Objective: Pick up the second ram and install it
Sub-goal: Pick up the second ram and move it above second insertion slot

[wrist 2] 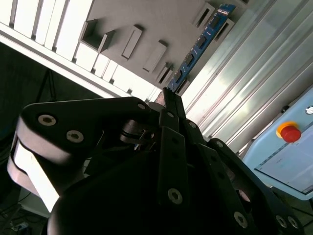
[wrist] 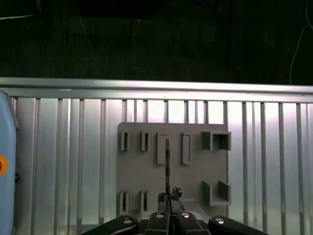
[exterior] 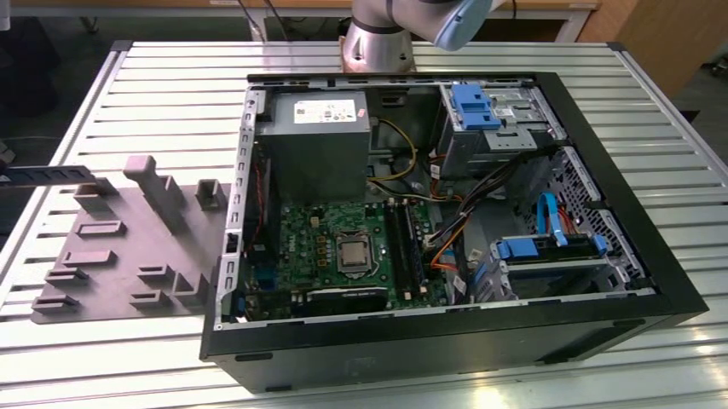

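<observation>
The second ram (wrist 2: 198,46), a long narrow stick with small chips along its face, juts out from my gripper (wrist 2: 168,98), whose fingers are shut on one end of it. In the first wrist view the ram (wrist: 167,166) is edge-on, a thin dark line running from the gripper (wrist: 168,198) over the grey holder tray (wrist: 142,171). In the exterior view the ram (exterior: 63,174) hangs level above the tray (exterior: 114,256) at that view's left edge. The open computer case (exterior: 455,349) lies to the tray's right, with the green motherboard (exterior: 341,247) and its dark memory slots (exterior: 407,239) exposed.
Inside the case are a grey power supply (exterior: 313,145), blue drive cages (exterior: 483,106) and loose cables (exterior: 455,239). The robot base (exterior: 376,38) stands behind the case. A light-blue box with a red button (wrist 2: 288,132) sits on the slatted metal table (exterior: 148,94) beside the tray.
</observation>
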Robot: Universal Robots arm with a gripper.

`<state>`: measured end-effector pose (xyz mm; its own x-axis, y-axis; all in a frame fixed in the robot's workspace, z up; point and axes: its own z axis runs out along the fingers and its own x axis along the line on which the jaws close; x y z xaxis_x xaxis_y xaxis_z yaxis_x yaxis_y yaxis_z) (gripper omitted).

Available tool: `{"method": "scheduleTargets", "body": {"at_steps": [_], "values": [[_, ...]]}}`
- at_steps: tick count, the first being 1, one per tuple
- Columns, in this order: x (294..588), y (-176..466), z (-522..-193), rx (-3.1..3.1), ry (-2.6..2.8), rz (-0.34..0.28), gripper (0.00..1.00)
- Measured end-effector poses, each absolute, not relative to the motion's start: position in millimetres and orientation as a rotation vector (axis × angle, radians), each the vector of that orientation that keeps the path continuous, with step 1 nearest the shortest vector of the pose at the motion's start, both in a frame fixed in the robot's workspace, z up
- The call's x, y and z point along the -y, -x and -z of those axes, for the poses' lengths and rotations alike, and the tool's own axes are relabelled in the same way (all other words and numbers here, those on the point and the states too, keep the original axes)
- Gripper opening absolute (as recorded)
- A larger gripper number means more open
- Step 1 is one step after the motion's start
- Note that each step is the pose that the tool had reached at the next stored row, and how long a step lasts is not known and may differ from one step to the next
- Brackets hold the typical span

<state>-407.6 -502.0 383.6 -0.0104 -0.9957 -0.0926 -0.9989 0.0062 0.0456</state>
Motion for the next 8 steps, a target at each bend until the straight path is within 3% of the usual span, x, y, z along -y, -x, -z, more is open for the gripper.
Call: {"method": "scheduleTargets", "body": {"at_steps": [8], "values": [[502.0,407.6,-389.8,-2.202,2.183,-0.157,0.11]]}}
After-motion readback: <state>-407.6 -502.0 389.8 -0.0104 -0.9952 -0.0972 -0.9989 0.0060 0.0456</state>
